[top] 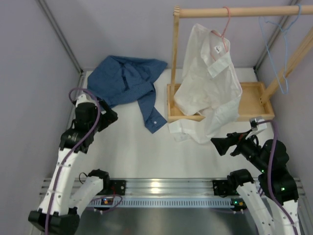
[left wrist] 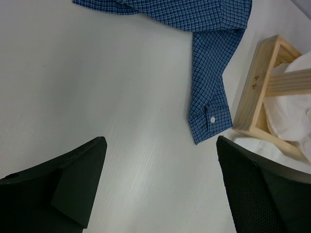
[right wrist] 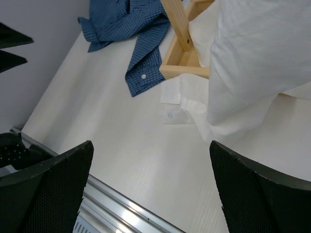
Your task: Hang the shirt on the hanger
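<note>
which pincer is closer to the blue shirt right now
Left. The left pincer sits beside the blue shirt, at its near-left edge, open and empty. The right pincer is far off to the right, by the white shirt.

You're in a robotics lab cell: plain grey panel walls (top: 29,58) enclose a white table (top: 132,147), and an aluminium rail (top: 166,188) lines its near edge.

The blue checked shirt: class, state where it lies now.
In the top view the shirt lies crumpled on the table, far left, its sleeve beside the wooden rack base.
</note>
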`<state>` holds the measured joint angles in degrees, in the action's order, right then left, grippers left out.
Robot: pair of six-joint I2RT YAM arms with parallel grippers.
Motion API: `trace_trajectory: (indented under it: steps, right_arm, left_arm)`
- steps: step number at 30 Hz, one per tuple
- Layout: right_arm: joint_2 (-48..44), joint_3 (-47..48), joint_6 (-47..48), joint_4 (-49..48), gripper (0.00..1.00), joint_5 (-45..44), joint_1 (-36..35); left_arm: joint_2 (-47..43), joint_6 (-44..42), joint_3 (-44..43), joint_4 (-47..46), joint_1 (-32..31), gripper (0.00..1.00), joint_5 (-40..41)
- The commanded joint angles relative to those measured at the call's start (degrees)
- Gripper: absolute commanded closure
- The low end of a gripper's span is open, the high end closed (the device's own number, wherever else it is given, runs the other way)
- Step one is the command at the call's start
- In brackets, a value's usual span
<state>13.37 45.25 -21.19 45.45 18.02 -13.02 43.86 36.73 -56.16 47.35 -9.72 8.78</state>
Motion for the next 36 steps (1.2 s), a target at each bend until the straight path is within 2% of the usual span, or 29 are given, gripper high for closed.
trace_trajectory:
  steps: [1, 3, 5, 9, 12, 15, 18, 19, 21, 22, 24, 25, 26, 27, 32, 36]
  right_arm:
    - [-1.6, -0.5, -2.5, -7.0, 0.01, 3.8, -0.6]
    - [-1.5, -0.3, -2.5, -6.8, 0.01, 4.5, -0.5]
    - [-1.5, -0.4, -3.2, -6.7, 0.01, 6.5, -0.5]
    - [-1.4, -1.3, -3.3, -6.3, 0.01, 9.6, -0.5]
    - [-1.8, -1.5, -2.9, -5.5, 0.01, 9.8, -0.5]
    - [-2.6, -2.4, -3.0, -5.3, 0.0, 10.3, -0.5]
    - [-2.5, -2.9, -2.7, -5.2, 0.01, 9.1, -0.5]
    - [-2.4, -2.9, -2.6, -5.2, 0.01, 8.8, -0.5]
    - [-1.8, -2.5, -2.4, -5.2, 0.01, 8.1, -0.4]
    - [-1.6, -2.4, -2.2, -5.2, 0.0, 7.9, -0.4]
    - [-1.0, -2.1, -2.1, -5.5, 0.01, 7.6, -0.5]
    - [-0.8, -2.1, -2.2, -5.5, 0.01, 7.5, -0.5]
    - [-0.4, -2.0, -2.2, -5.8, 0.01, 7.4, -0.4]
    - [-0.3, -2.0, -2.3, -6.0, 0.01, 7.4, -0.5]
    - [0.6, -2.1, -2.4, -7.0, 0.0, 6.6, -0.5]
    - [2.2, -1.1, -0.2, -6.9, 0.01, 4.0, -0.5]
  left_arm:
    - [11.8, 7.0, 1.4, -14.7, 0.0, 0.02, 1.9]
    - [21.0, 8.0, -0.9, -16.7, 0.0, 0.02, 6.1]
    - [26.7, 8.4, -5.0, -16.8, 0.7, 0.02, 14.3]
    - [42.7, 7.9, -13.7, -19.5, 5.4, 0.02, 22.5]
    - [51.6, 6.6, -23.0, -20.5, 9.3, 0.02, 19.4]
    - [65.2, 5.8, -30.9, -22.1, 13.0, 0.02, 12.3]
    - [73.1, 3.3, -35.9, -24.3, 13.2, 0.14, 7.6]
    - [74.3, 3.3, -36.6, -24.2, 13.1, 0.22, 7.2]
    - [74.7, 4.0, -36.7, -24.2, 13.2, 0.36, 6.1]
    - [74.2, 5.4, -35.9, -24.2, 13.1, 0.47, 6.4]
    - [72.2, 5.9, -35.3, -24.2, 13.2, 0.57, 7.7]
    - [71.4, 5.6, -35.3, -24.2, 13.2, 0.74, 8.1]
    - [70.5, 5.4, -35.4, -24.2, 13.2, 0.95, 8.4]
    - [67.5, 5.2, -35.2, -24.1, 13.2, 1.0, 9.0]
    - [52.4, 0.4, -32.0, -24.2, 11.5, 1.0, 12.4]
    - [33.3, -4.8, -32.0, -23.9, 10.2, 1.0, 10.7]
